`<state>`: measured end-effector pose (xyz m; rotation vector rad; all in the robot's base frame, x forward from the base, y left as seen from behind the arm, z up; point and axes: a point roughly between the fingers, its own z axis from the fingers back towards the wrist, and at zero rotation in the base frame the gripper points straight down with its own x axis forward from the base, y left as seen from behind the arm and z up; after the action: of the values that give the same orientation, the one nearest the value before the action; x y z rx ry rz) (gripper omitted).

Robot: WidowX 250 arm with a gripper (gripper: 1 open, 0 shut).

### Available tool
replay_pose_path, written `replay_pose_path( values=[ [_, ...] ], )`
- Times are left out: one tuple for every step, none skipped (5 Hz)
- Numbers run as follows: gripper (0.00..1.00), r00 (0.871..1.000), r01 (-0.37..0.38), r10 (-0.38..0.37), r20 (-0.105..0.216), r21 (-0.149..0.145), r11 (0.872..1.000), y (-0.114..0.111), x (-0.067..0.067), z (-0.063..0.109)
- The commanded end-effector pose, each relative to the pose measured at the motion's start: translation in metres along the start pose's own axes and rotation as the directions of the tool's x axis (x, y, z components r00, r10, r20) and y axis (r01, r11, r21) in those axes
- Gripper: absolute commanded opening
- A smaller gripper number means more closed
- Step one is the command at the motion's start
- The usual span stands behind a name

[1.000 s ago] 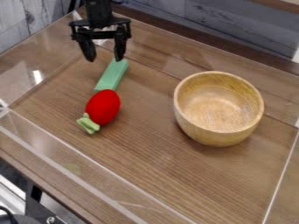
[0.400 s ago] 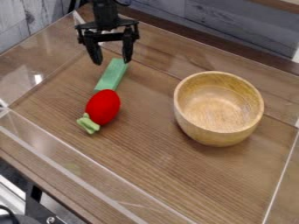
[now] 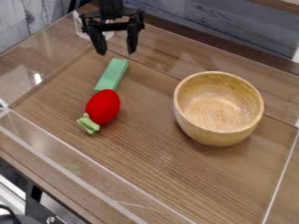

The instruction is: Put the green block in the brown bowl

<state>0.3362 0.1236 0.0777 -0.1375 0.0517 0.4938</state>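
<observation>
At the far left of the wooden surface point(image 3: 176, 175), the gripper point(image 3: 114, 45) hangs pointing down, fingers spread wide, holding nothing. The green block point(image 3: 112, 73) lies flat just below and nearer the camera, long axis running toward the red ball point(image 3: 103, 106); the brown bowl point(image 3: 219, 107) sits well right.

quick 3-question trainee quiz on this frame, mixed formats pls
1. True or false: the green block lies inside the bowl.
2. The claw is: A) shut on the block, B) open above the block's far end, C) inside the bowl.
3. What lies against the block's near end?

Key:
1. False; it lies on the table left of the bowl, which holds nothing.
2. B
3. The red ball-like object.
</observation>
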Motion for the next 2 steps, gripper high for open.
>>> replay_pose_path(
  values=[
    [1.0,0.997,0.044,-0.044,0.064,0.007,0.999,-0.002,0.007,0.018],
    [1.0,0.998,0.007,-0.009,0.055,0.03,1.0,0.008,0.009,-0.002]
  ],
)
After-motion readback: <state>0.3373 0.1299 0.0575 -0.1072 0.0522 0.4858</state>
